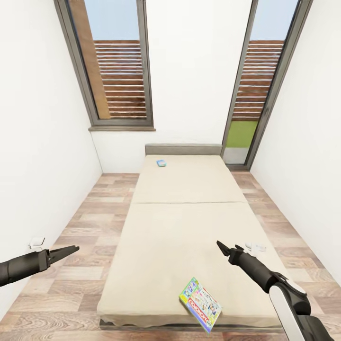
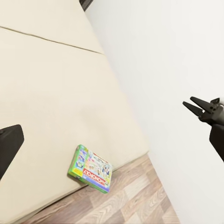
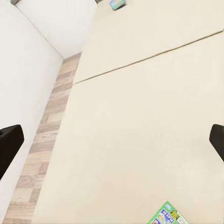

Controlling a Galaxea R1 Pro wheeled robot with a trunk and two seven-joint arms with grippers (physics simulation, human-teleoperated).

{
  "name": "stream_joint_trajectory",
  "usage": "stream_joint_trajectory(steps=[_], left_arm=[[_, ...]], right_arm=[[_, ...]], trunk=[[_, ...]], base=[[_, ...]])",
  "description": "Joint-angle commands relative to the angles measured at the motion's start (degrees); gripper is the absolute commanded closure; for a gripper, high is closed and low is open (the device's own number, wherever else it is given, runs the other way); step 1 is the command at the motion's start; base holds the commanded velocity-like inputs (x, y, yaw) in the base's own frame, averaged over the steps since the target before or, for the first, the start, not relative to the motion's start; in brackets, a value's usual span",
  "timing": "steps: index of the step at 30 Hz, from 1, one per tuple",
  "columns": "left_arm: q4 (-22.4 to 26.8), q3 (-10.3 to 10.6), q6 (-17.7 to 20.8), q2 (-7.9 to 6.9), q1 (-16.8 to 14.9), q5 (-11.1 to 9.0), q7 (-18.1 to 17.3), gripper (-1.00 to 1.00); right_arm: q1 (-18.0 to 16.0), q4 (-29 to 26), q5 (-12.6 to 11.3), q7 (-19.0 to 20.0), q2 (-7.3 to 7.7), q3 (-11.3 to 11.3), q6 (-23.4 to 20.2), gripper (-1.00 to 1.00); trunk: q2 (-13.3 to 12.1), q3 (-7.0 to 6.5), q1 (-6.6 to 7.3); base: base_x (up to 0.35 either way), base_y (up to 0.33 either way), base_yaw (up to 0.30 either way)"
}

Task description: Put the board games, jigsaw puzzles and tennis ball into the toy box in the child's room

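At the bed's (image 1: pixel 189 222) near corner, a board game (image 1: pixel 200 304) lies diagonally; both hands are open.

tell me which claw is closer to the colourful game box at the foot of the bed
Right. The right claw hangs over the bed just beyond the game box; the left claw is off the bed's left side, over the floor.

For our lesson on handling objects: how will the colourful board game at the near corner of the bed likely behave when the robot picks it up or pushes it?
The board game looks like a thin, flat box, so probably stiff and light. Lying flat on the bed, it should slide rather than roll. It sits at the mattress edge, so a push could tip it off.
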State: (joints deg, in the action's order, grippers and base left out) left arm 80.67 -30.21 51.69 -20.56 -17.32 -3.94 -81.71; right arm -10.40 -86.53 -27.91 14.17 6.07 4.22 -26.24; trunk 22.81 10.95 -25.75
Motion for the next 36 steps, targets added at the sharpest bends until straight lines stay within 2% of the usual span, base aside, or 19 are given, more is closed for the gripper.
stream_joint_trajectory(steps=[1, 28, 36], left_arm=[[0.01, 0.11, 0.6, -0.01, -0.05, -0.03, -0.15, -1.0], [-0.07, 0.59, 0.53, -0.05, -0.08, -0.03, 1.62, -1.0], [-0.07, 0.59, 0.54, -0.05, -0.08, -0.1, 1.62, -1.0]], right_arm=[[-0.05, -0.05, -0.3, 0.14, -0.01, 0.07, -0.39, -1.0], [-0.1, 0.13, -0.3, 0.23, -0.01, -0.09, -0.22, -1.0], [-0.09, 0.13, -0.3, 0.24, -0.01, -0.09, -0.22, -1.0]], trunk=[[0.11, 0.02, -0.04], [0.11, -2.56, -0.04], [0.11, -3.33, -0.04]], base=[[0.0, 0.0, 0.0], [0.0, -0.001, 0.0], [0.0, -0.109, 0.0]])
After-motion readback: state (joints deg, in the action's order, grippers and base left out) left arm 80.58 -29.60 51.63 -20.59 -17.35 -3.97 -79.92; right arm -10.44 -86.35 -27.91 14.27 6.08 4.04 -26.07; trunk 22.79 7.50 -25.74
